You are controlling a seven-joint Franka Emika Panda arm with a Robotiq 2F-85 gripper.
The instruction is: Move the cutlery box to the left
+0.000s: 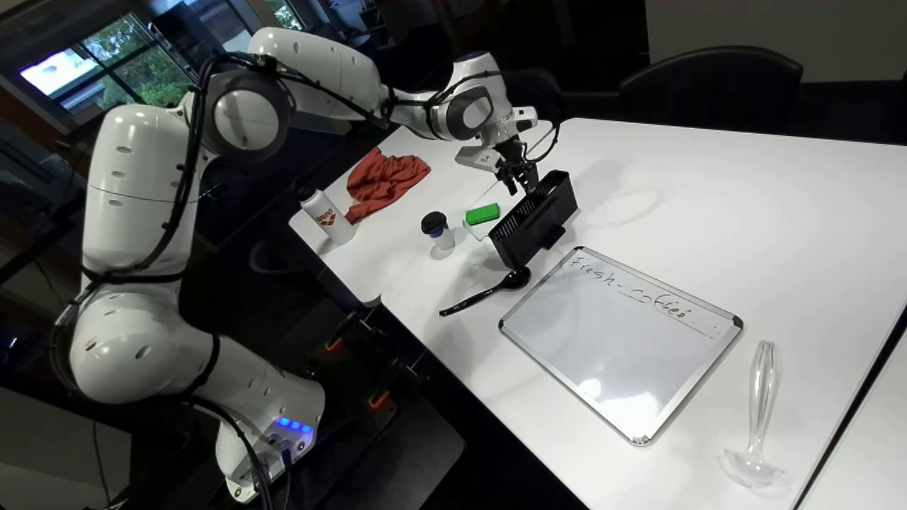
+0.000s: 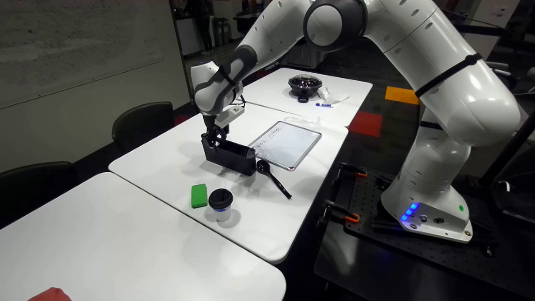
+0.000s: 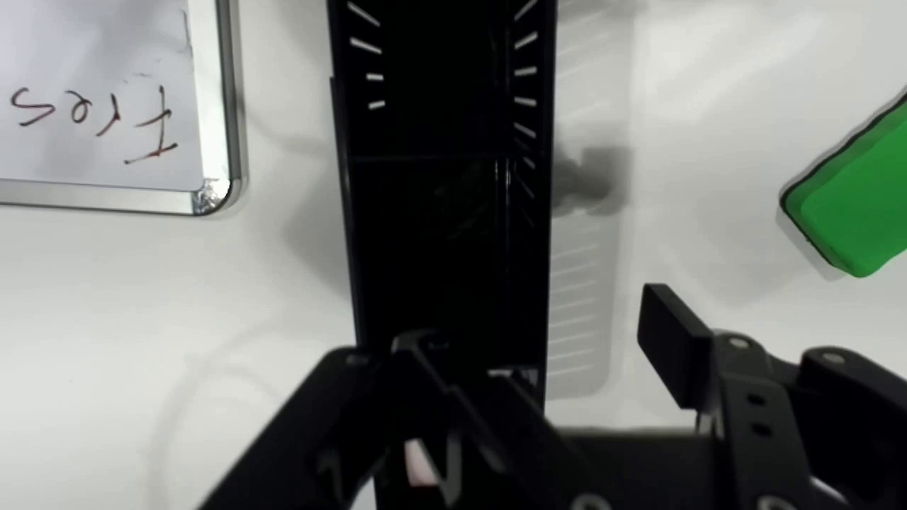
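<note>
The cutlery box [image 1: 535, 230] is a black oblong bin with slotted sides and an open top. It appears to stand upright on the white table. It shows in both exterior views [image 2: 230, 158] and runs up the middle of the wrist view [image 3: 436, 262]. My gripper [image 1: 522, 188] is at one end of the box, pointing down, in both exterior views [image 2: 218, 140]. In the wrist view the gripper [image 3: 553, 340] is open. One finger is over or inside the box opening and the other is outside its slotted long side, apart from it. The first finger's depth is hard to tell.
A whiteboard [image 1: 623, 347] and a black spoon [image 1: 515, 278] lie close to the box. A green eraser [image 2: 199, 195] and a lidded cup [image 2: 221, 202] are on its other side. A white bottle [image 1: 329, 218], red cloth [image 1: 386, 177] and clear ladle [image 1: 759, 404] lie farther off.
</note>
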